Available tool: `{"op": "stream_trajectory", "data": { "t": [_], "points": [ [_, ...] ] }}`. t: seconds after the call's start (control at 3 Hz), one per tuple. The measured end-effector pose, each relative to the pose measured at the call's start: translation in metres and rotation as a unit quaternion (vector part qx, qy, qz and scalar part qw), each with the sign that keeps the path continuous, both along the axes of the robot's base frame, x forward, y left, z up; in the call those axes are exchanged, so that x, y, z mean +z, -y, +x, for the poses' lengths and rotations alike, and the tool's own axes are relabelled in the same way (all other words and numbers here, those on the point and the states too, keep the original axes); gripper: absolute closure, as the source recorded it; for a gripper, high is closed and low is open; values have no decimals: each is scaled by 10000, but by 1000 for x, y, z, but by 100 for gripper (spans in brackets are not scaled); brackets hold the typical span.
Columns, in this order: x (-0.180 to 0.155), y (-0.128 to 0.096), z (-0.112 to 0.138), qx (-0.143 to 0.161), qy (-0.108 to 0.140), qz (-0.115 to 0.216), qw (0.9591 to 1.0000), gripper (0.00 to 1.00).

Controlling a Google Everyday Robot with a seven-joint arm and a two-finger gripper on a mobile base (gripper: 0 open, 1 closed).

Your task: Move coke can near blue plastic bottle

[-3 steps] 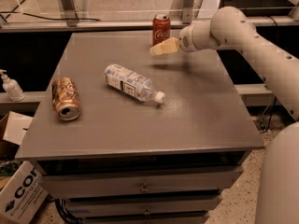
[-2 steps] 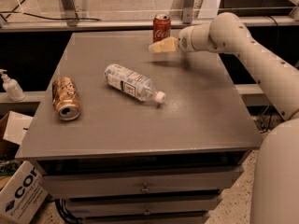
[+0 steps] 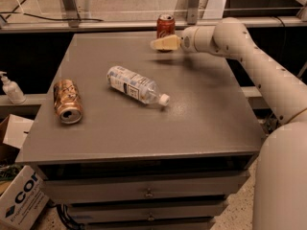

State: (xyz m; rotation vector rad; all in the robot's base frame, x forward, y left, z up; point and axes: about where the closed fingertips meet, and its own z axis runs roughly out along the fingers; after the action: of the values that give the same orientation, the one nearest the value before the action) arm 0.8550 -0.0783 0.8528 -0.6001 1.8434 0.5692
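Currently I see the coke can (image 3: 165,25) standing upright on the grey table (image 3: 206,119), and I place everything else from it. My gripper (image 3: 158,44) hovers just in front of the can's base. I cannot tell whether it touches the can, but it is open. The blue plastic bottle (image 3: 135,85) lies on its side, well apart from the can, nearer me and leftward. A gold-brown can (image 3: 66,101) lies farther left still.

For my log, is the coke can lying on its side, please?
No; the coke can stands upright, with the gripper right in front of it.
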Motion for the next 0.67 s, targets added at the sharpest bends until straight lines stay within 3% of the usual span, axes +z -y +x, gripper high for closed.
{"op": "stream_trajectory", "data": {
  "t": [0.33,0.67],
  "points": [
    [13,-13,6,76,150,192,9997,0],
    [22,-22,7,156,225,241,9993,18]
  ]
}}
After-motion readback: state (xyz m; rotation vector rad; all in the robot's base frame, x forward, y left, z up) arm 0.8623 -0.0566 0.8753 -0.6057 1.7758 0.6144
